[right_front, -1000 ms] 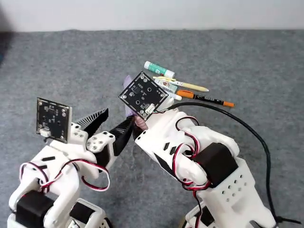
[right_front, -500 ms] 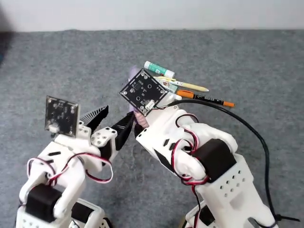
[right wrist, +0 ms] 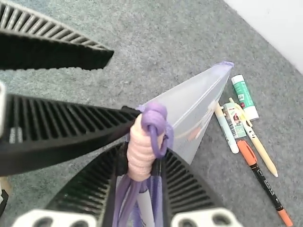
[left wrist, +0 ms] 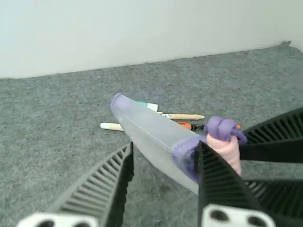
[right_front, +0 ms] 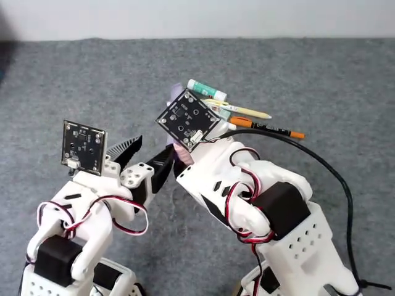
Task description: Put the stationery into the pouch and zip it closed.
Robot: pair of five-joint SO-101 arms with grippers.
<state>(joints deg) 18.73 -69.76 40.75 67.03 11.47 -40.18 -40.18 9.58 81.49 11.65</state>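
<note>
Change, high view: over the last second the left arm's camera board [right_front: 83,145] has shifted toward 1 o'clock. This has carried the left gripper [right_front: 157,147] closer to the right arm. The right arm's camera board [right_front: 187,119] has edged toward 12 o'clock, and the visible far end of the pouch [right_front: 175,95] went with it. The loose stationery has not moved.

Pouch and grippers:
- The pouch is translucent with purple edging. In the high view it runs from the grip toward 12 o'clock.
- The right gripper [right wrist: 140,161] is clamped tight on the pouch's near end. The pink pull [right wrist: 137,151] and its purple cord knot sit at the fingertips.
- The left gripper is spread wide and holds nothing, and the pouch lies to the right of both its fingers in the high view.
- One left finger tip lies just beside the pink pull, at its 9 o'clock in the high view. I cannot tell whether they touch. The other finger is well apart.

Count:
- Pouch: 1.
- Grippers: 2.
- Loose stationery: 5 pieces on the grey table [right_front: 74,80]. They cluster at 1 to 2 o'clock from the right gripper, beside the pouch's far end.
  - 1 green-and-white glue stick [right wrist: 245,97]
  - 1 white pen [right wrist: 226,128]
  - 1 small printed piece [right wrist: 235,120]
  - 1 cream pen [right wrist: 259,152]
  - 1 orange-and-black pen [right wrist: 263,183]
- Black cable [right_front: 321,169]: 1, trailing toward 4 o'clock.
</note>
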